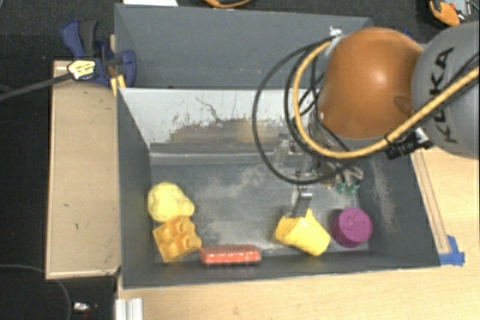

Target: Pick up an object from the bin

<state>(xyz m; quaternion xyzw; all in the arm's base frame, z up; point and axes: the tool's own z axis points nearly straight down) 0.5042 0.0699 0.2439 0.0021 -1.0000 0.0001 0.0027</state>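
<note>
My gripper [303,204] hangs low in the front right part of the bin [225,139]. Its tip is right over a yellow cup-like piece [304,234], possibly resting on its upper edge. I cannot tell whether the gripper is apart or together, because the wrist's orange cover [371,82] and the looped cables crowd that spot.

The yellow piece lies tilted near the front wall. I judge it to be light, hollow moulded plastic: stiff enough to take a firm squeeze, but smooth, so it is likely to skid or roll if pinched off-centre. I would grip it across the narrower part of its body, square to its sides, rather than at the thin rim, where it could twist out.

Just beside it on the right sits a purple round knob [352,227], close enough that a wide approach might nudge it. Further left, a red sausage-shaped bar [231,257] lies along the front wall. In the front left corner, well apart from the gripper, an orange-yellow toy brick [177,239] rests against a pale yellow lump [169,201].
</note>
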